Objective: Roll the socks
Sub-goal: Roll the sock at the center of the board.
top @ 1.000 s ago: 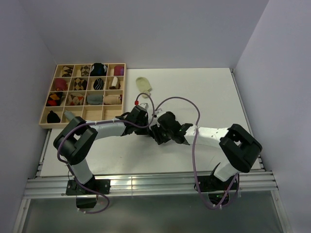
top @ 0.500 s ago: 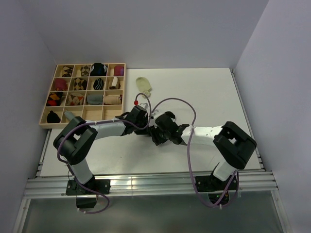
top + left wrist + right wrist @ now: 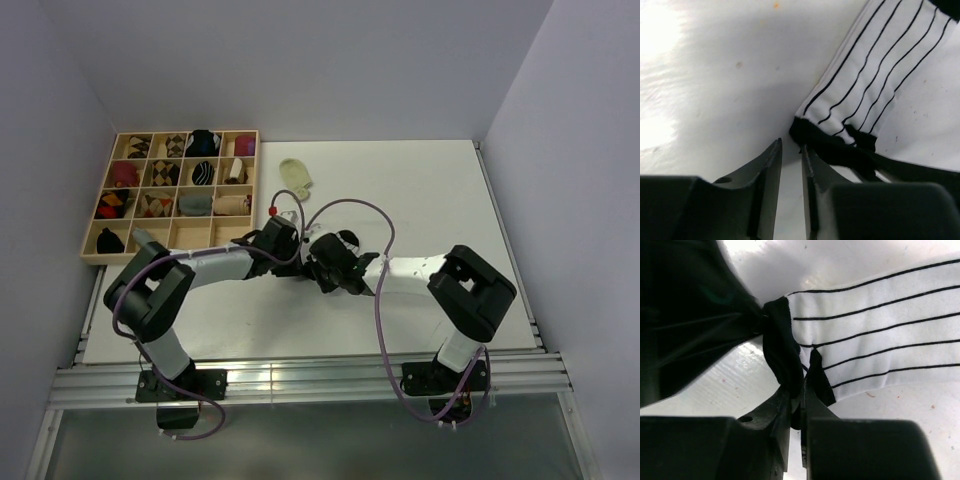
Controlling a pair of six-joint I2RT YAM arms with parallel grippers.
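Top view: the two arms met near the middle of the white table [image 3: 430,190], their wrists close together and covering most of the work between them. The pale yellow-green sock [image 3: 296,176] lay flat and apart at about 12 o'clock from the wrists, touched by neither arm. A wooden tray [image 3: 200,234] holding rolled socks [image 3: 161,174] stood at about 10 o'clock.

Right wrist view: the right gripper [image 3: 801,395] was clenched on the black cuff [image 3: 782,355] of the striped sock [image 3: 880,325]. The cloth bunched where the jaws pinched it. From that pinch the white, black-lined body of the sock ran flat on the table toward 2 o'clock. The cuff climbed toward 11 o'clock, where it met a dark bulk that could not be identified with certainty.

Left wrist view: the left gripper [image 3: 791,162] had its fingers [image 3: 771,165] a narrow slit apart, bare table showing through the slit and no cloth between them. The cuff lay just beside the tip of one finger, at about 1 o'clock, and the striped body spread on toward 1 o'clock to the frame's corner. Whether the cuff actually touched that fingertip could not be told.
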